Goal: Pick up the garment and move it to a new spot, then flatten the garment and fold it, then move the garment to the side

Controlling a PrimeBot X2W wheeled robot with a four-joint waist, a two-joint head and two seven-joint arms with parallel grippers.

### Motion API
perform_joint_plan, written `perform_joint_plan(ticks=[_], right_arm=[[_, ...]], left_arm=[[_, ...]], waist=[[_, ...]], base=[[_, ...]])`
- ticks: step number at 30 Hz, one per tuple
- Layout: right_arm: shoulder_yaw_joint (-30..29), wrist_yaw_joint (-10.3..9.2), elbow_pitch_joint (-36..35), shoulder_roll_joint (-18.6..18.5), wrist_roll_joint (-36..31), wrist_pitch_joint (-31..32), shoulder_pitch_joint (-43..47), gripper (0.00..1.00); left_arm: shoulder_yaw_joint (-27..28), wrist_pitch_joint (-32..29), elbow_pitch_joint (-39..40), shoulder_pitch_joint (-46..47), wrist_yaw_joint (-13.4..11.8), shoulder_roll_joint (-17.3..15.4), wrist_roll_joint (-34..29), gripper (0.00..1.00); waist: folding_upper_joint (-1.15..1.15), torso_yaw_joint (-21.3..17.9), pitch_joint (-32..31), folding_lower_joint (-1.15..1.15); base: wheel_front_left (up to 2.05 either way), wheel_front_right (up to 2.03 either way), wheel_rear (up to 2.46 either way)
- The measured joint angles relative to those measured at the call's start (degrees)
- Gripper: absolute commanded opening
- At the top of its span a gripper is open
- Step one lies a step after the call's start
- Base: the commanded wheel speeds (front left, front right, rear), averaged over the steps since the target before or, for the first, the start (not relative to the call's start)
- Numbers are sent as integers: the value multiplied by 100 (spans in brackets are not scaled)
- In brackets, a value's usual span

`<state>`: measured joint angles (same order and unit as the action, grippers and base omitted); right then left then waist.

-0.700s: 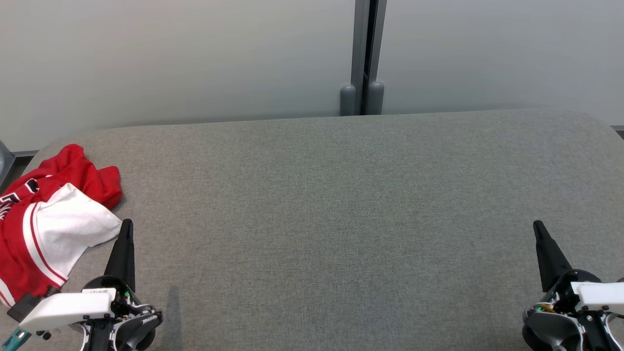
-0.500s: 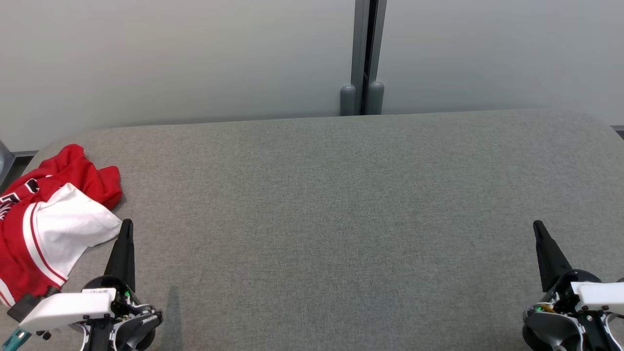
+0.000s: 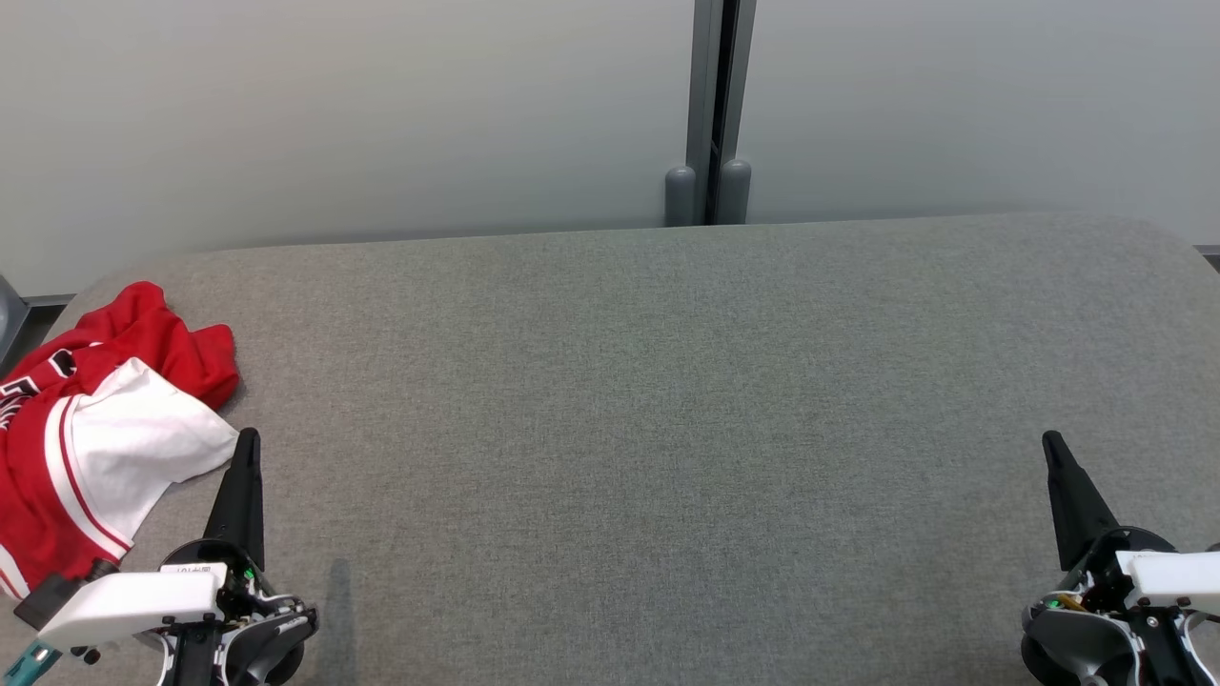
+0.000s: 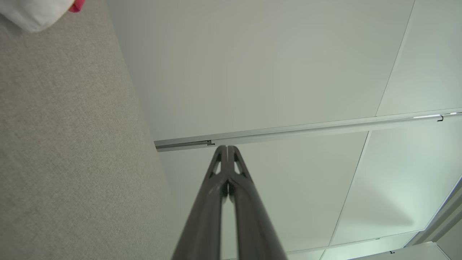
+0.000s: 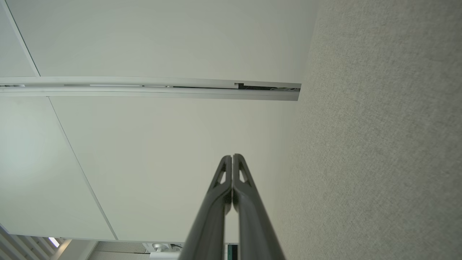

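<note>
A crumpled red and white garment (image 3: pixel 91 429) lies at the far left of the grey fabric table (image 3: pixel 667 400). A white corner of the garment (image 4: pixel 34 12) shows at the top left of the left wrist view. My left gripper (image 3: pixel 248 440) is shut and empty, its tip just right of the garment's white part without touching it. The shut tips of the left gripper (image 4: pixel 226 148) point at the wall. My right gripper (image 3: pixel 1050 440) rests at the lower right, far from the garment, shut with nothing in it; the tips of the right gripper (image 5: pixel 232 157) are pressed together.
A pale partition wall (image 3: pixel 381 114) runs behind the table, with a dark vertical post (image 3: pixel 715 105) at its middle. Open grey surface stretches between the two grippers. The table's left edge is near the garment.
</note>
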<state>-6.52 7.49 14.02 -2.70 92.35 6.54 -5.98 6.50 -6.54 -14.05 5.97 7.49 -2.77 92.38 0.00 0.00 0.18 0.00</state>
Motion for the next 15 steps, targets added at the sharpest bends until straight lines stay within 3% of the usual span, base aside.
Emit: perform_joint_plan(ticks=[15], right_arm=[[0, 0, 0, 0, 0, 0, -1, 0]], left_arm=[[0, 0, 0, 0, 0, 0, 0, 0]], waist=[[0, 0, 0, 0]], base=[[0, 0, 0]])
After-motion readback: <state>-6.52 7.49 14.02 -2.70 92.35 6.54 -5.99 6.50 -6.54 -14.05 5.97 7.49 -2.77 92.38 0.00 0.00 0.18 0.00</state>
